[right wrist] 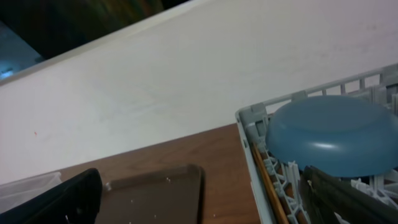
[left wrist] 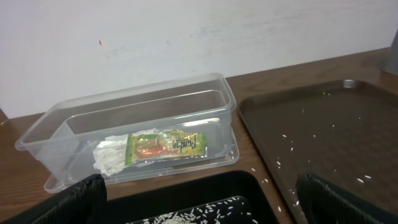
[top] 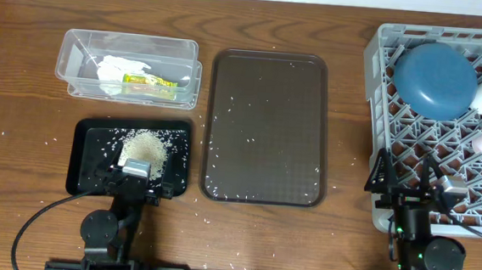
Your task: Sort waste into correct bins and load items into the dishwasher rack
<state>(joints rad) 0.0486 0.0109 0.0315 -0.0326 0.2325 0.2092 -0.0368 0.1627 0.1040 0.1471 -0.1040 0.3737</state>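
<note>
Smooth domed dark-blue bowl [top: 436, 78] on latticed rack [top: 411, 134]

- The flat serving tray [top: 265, 128] lies low in the middle, with wide open room above it.
- Left: clear tub [top: 129, 68] far, black tray [top: 86, 154] near, a narrow strip of table [top: 132, 112] between.
- Right: the dishwasher rack [top: 383, 43] walls stand tall; the dark-blue bowl [top: 436, 78] covers its far-left part.
</note>
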